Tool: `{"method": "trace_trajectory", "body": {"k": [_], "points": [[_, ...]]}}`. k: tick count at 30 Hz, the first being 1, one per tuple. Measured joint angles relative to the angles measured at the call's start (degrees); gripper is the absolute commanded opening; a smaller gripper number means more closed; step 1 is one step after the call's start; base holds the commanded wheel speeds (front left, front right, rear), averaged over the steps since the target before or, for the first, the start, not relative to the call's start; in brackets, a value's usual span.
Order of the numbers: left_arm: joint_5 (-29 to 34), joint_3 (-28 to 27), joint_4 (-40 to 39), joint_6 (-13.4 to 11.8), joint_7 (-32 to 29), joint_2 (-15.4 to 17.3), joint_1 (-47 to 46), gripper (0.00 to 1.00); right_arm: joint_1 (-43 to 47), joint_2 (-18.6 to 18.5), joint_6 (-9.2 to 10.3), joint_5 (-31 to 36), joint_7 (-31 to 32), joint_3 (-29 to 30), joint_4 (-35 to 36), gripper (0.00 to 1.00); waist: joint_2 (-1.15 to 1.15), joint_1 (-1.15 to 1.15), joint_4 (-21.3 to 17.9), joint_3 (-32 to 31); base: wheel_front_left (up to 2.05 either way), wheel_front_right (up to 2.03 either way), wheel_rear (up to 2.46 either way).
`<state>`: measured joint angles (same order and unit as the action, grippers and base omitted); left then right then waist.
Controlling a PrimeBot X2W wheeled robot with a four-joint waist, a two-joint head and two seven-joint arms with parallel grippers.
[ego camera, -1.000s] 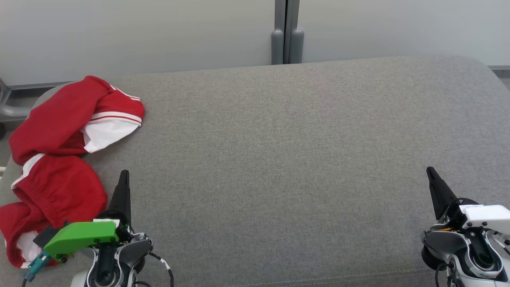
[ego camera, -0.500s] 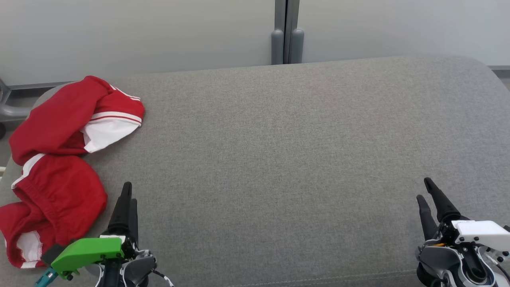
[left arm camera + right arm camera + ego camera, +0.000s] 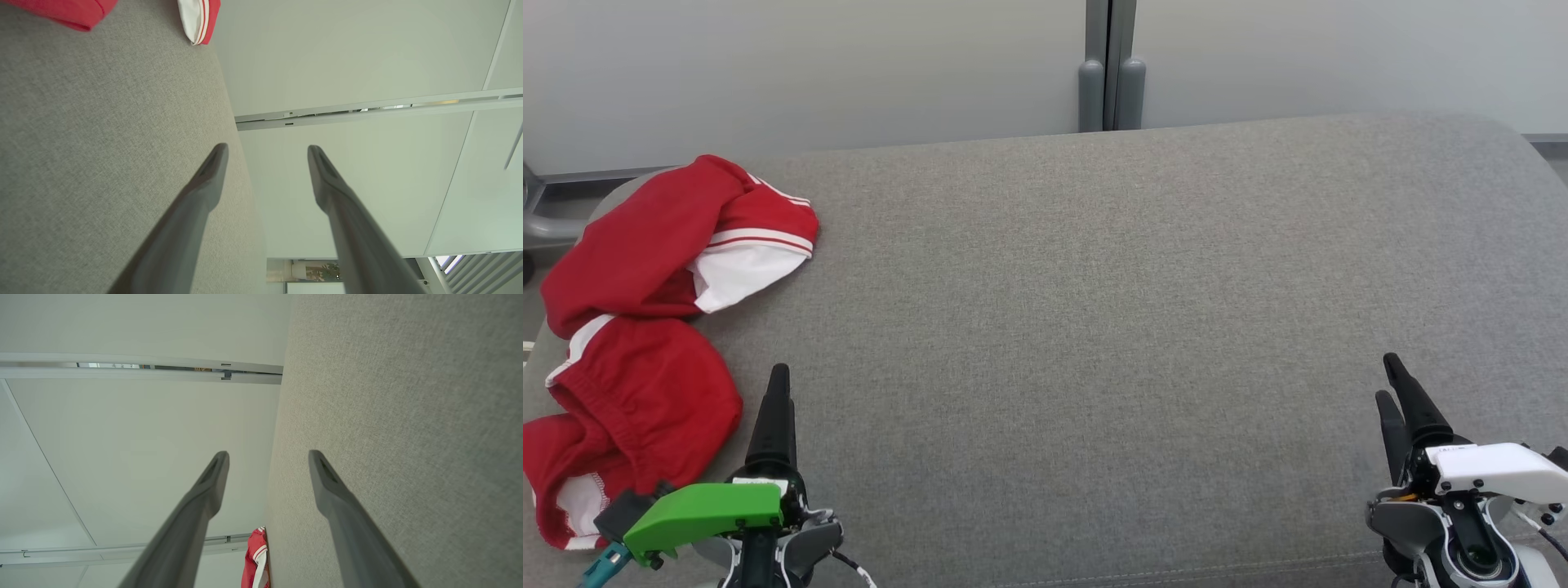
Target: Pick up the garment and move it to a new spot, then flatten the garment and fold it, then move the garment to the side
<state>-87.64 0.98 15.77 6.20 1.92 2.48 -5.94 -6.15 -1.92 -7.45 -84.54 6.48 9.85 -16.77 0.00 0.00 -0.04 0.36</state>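
Lying crumpled at the left end of the grey fabric surface (image 3: pixel 1094 327), the garment (image 3: pixel 645 327) is red, with white panels and thin white stripes along one hem. The heap is longer than it is wide. Its long axis runs from the near left corner of the surface toward the far edge, leaning rightward as it goes. The striped hem and its white panel sit at the far end and point right, toward the middle of the surface. The near end bunches at the surface's rounded left edge, with a little white trim showing low down.

The surface is woven grey upholstery with rounded corners and a seam along its near edge. Behind it stand pale wall panels (image 3: pixel 849 65), joined by a grey vertical post (image 3: pixel 1111 73). A grey metal tube (image 3: pixel 539 220) shows at the far left, beyond the garment.

The left gripper (image 3: pixel 778 376), under a green mount (image 3: pixel 703 510), stands just right of the garment's near end, its fingers (image 3: pixel 204 183) pointing toward the far edge. Its jaws are spread wide and hold nothing.

The right gripper (image 3: pixel 1385 377), under a white mount (image 3: pixel 1494 465), hovers at the near right corner, well apart from the garment. Its jaws are likewise parted and empty.
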Motion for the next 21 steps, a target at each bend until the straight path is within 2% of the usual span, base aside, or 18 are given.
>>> {"method": "trace_trajectory", "body": {"k": [10,21], "points": [[11.3,0.8,-4.1,-2.2,1.8,0.0,0.8,1.00,0.4,-0.1,0.00,12.1,-2.9,-1.9,3.8,1.00,0.00,0.00,0.0,0.1,0.00,0.00,0.00],[28.3,1.7,-6.7,-4.3,3.6,0.1,1.9,1.00,1.2,-0.2,-0.01,28.3,-5.9,-4.9,7.3,1.00,0.00,0.00,0.0,0.2,0.00,0.00,0.00]]}}
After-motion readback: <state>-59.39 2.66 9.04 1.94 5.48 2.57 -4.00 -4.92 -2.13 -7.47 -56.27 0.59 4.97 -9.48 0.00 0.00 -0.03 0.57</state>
